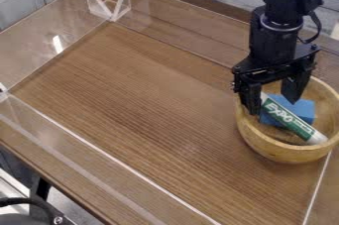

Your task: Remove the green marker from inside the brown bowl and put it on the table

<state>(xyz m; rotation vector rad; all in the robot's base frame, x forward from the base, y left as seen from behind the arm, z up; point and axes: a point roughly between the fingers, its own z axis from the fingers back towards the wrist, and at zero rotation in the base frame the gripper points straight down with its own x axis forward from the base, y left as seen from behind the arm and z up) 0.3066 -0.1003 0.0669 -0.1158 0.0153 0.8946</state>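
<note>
the green marker (287, 119) lies inside the brown bowl (282, 152), leaning across the blue block (298, 107) in the bowl. the pincer (275, 95) stands spread and released, its fingers reaching into the bowl at the side away from the camera; whether a finger touches the marker cannot be told. expect a light, stiff barrel with smooth plastic walls, likely to roll or slip if pinched off-center, but not fragile under moderate force. the recommended hold is across the barrel near its middle, one finger on each long side, clear of the block, so that the block is not lifted with it. a hold near one end would probably let the marker swing. the long axis runs slantwise over the bowl, from the bowl's far left part, as the camera sees it, to its near right part, where the white end points toward the bowl's rim.
</note>
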